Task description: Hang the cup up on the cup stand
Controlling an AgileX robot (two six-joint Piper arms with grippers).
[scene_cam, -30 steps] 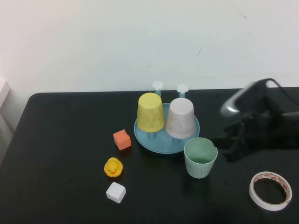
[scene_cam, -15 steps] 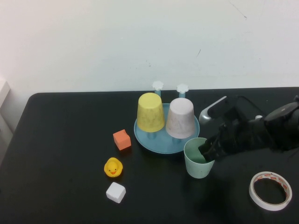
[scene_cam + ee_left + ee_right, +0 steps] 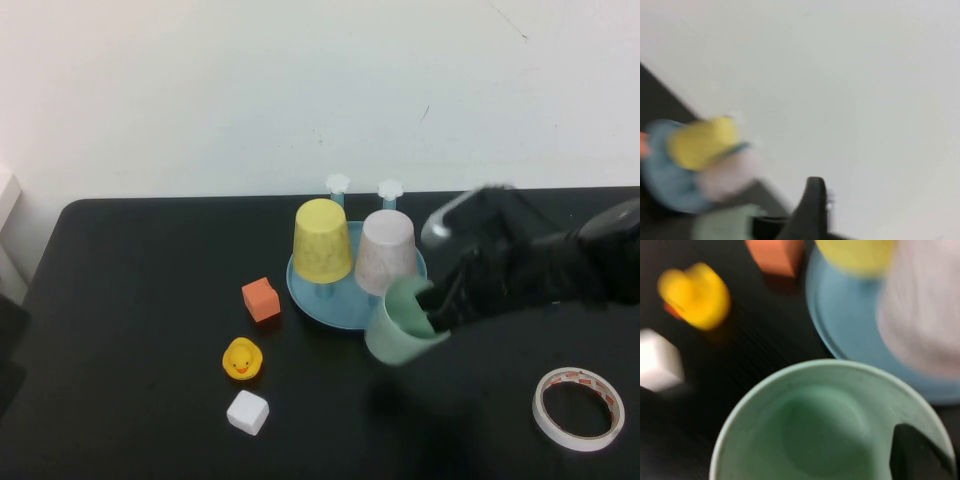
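The right gripper [image 3: 432, 300] pinches the rim of the pale mint-green plastic cup [image 3: 398, 325], tilted just off the black counter [image 3: 140, 280] near the light-blue pegged cup stand [image 3: 345, 305]. Light, stiff, probably slippery. The left gripper shows at the left edge of the high view.

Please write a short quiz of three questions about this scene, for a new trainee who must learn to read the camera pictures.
1. True or false: the mint-green cup stands upright on the table.
2. Which cups already sit upside down on the cup stand?
A. yellow cup and speckled cup
B. only the yellow one
C. none
3. Fill in: the right gripper holds the mint-green cup by its ____.

Key
1. False. It is tilted and lifted, with its mouth toward the arm.
2. A.
3. Rim; in the right wrist view one finger reaches inside it. The left gripper is off at the table's left side, holding nothing.
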